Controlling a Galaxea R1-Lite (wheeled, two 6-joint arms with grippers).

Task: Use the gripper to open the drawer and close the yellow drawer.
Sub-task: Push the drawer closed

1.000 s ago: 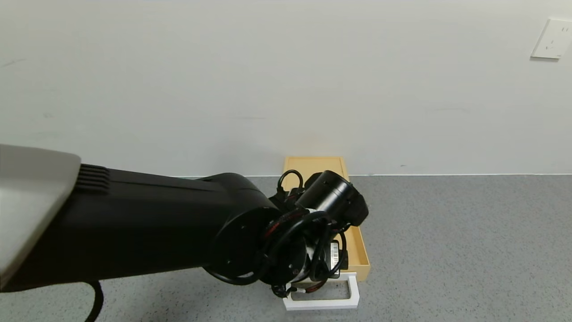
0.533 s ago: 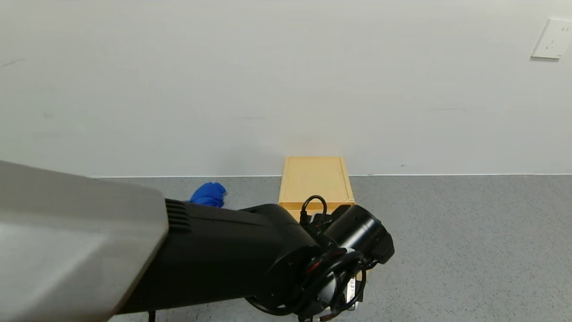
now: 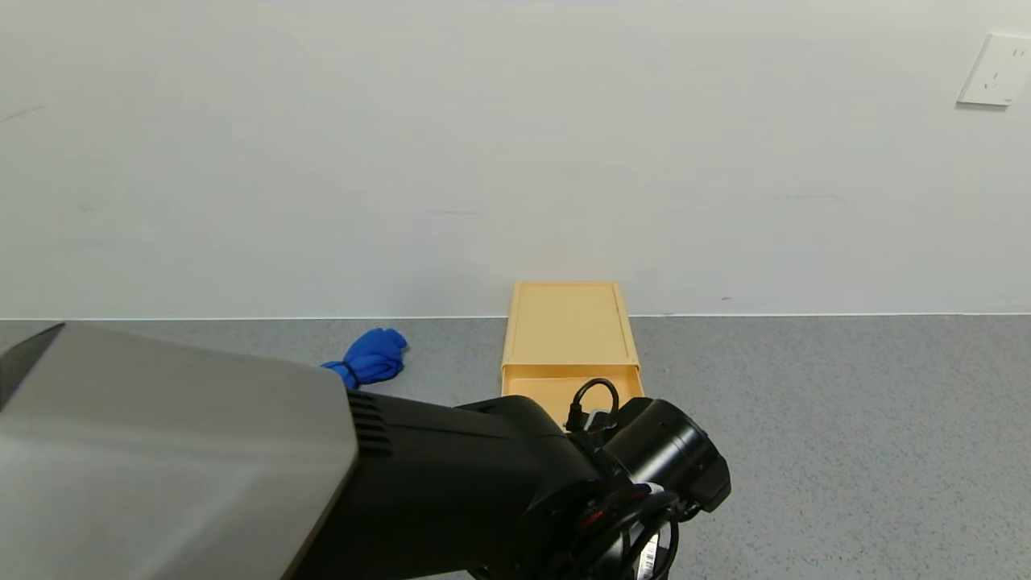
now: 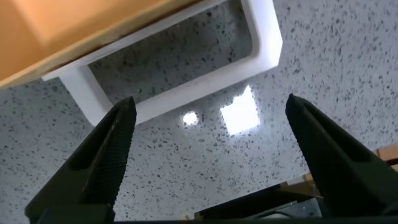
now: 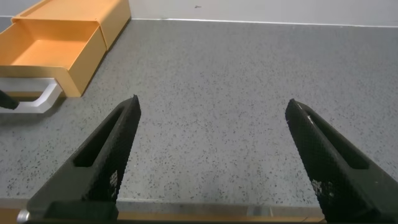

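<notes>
Clearly, the drawer (image 5: 53, 46) is already pulled out of its pale-yellow box: in the right wrist view the tray is seen open and empty, with the box behind it against the wall (image 3: 515, 145). In the head view the box stands on the grey table (image 3: 846, 419) at the wall's foot, and only the back part of the tray is shown, since the rest is hidden under the left arm. The white handle (image 4: 186, 93) is seen in the left wrist view as a rectangular loop at the front of the drawer.

The left gripper (image 4: 208, 158) is held just in front of this handle, on the robot's side of it. Its jaws are spread wide and nothing is held between them; the handle is not touched. So the opening step is judged to be done, and the closing step is judged as left: the drawer front must be pushed back toward the wall until the tray is inside the box.

The right gripper (image 5: 211, 155) is kept idle over the table, well apart from the drawer, with its jaws also wide and empty.

A blue cloth (image 3: 370, 357) lies near the wall, to the left of the box, and it is not concerned by the task.
</notes>
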